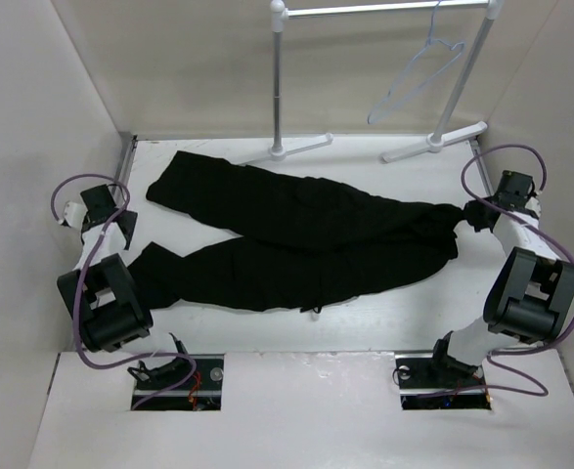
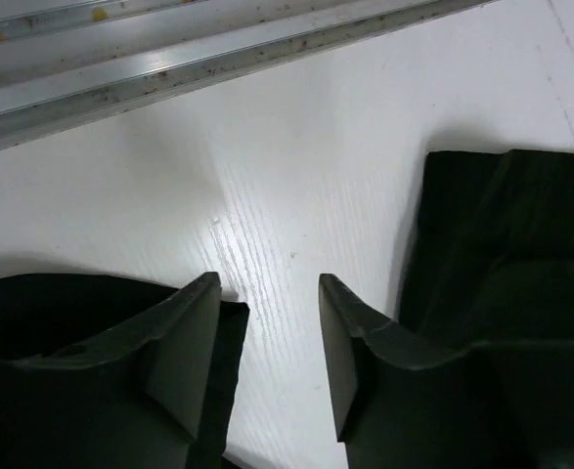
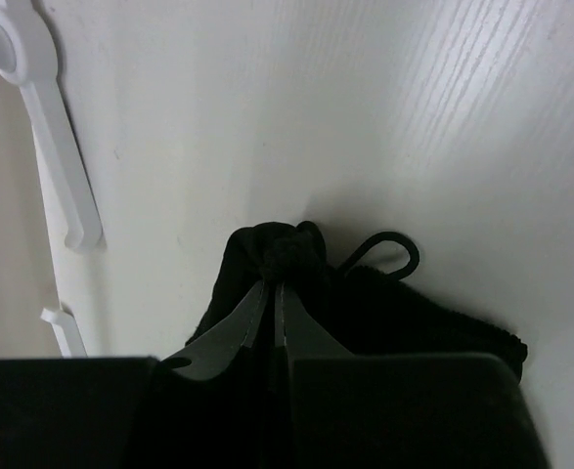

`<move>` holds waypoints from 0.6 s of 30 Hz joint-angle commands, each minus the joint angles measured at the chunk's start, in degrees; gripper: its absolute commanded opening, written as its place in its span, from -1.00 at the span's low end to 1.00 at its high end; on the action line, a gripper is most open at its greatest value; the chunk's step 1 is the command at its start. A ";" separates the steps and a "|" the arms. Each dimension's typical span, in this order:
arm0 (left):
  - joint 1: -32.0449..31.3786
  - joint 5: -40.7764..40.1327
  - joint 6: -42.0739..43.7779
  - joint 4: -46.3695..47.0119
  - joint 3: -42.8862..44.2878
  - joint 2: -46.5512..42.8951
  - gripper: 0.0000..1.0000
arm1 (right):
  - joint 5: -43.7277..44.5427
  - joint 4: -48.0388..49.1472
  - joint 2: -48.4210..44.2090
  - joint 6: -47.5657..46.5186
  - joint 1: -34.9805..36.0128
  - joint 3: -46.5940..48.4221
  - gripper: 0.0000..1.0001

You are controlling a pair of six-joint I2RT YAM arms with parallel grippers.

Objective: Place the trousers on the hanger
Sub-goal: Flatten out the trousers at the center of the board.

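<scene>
your right gripper (image 3: 272, 289) pinches the trousers (image 1: 296, 239) at their right end; they run leftward across the desk (image 1: 365, 315), the hanger (image 1: 419, 80) beyond it. left gripper (image 2: 267, 285) gapes, empty.

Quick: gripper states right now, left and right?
Left gripper: open, holding nothing.
Right gripper: closed on the trousers.

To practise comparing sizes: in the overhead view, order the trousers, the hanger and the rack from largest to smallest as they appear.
1. Trousers: largest by far.
2. Rack: next; it stands farther back, so it may look smaller than it is.
3. Hanger: smallest, hanging on the rack.
</scene>
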 commanded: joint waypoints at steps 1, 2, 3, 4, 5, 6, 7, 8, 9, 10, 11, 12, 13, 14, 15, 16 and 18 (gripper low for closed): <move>0.06 -1.40 -1.15 -0.05 4.64 -4.71 -0.08 | 1.15 -0.12 0.34 -0.96 0.61 4.20 -0.77; -0.73 -2.02 -0.54 0.12 5.86 -4.62 -0.04 | 1.42 -0.12 0.70 -1.22 1.05 4.64 -0.77; -2.56 -2.20 0.51 0.21 7.88 -3.67 -0.03 | 1.68 -0.12 1.22 -1.48 1.58 5.08 -0.77; -4.23 -2.46 1.82 -0.31 10.59 -1.92 -0.02 | 1.68 -0.12 1.75 -1.75 2.19 5.78 -0.76; -6.16 -2.47 3.40 -0.66 13.49 0.19 -0.02 | 1.42 -0.03 2.45 -2.44 2.72 6.57 -0.76; -8.18 -2.81 4.90 -0.93 16.31 2.47 -0.02 | 1.42 -0.21 3.07 -3.32 3.33 7.28 -0.76; -10.73 -3.25 6.92 -1.54 20.08 5.89 0.02 | 1.77 -0.47 3.42 -3.94 3.86 7.81 -0.76; -12.06 -3.34 8.33 -2.15 22.64 8.36 0.04 | 1.86 -0.47 3.77 -4.38 4.39 8.25 -0.77; -13.38 -3.08 10.17 -3.47 26.06 11.95 0.04 | 1.95 -0.47 4.21 -4.73 4.83 8.77 -0.79; -14.43 -3.34 11.49 -4.78 29.14 15.21 0.04 | 1.95 -0.56 4.56 -5.17 5.18 9.13 -0.80; -15.05 -3.34 11.85 -5.67 31.43 18.20 0.02 | 2.21 -0.65 5.00 -5.44 5.27 9.39 -0.80; -15.23 -2.91 11.77 -5.94 33.11 20.84 -0.04 | 2.56 -0.73 5.53 -5.61 5.36 9.74 -0.81; -15.24 -2.47 11.33 -6.38 34.51 23.21 -0.13 | 2.74 -1.08 6.05 -5.62 5.36 10.09 -0.83; -15.24 -2.03 10.81 -6.47 35.49 25.15 -0.22 | 2.74 -1.43 6.58 -5.62 5.36 10.44 -0.83; -15.24 -1.77 10.28 -6.47 36.19 26.82 -0.32 | 2.82 -1.61 7.28 -5.70 5.27 10.88 -0.83; -15.15 -0.98 9.93 -6.55 36.89 28.23 -0.40 | 2.83 -1.79 8.07 -5.96 5.27 11.41 -0.84; -14.71 0.08 9.49 -6.56 37.86 30.87 -0.52 | 3.52 -2.58 9.04 -6.14 5.27 12.20 -0.85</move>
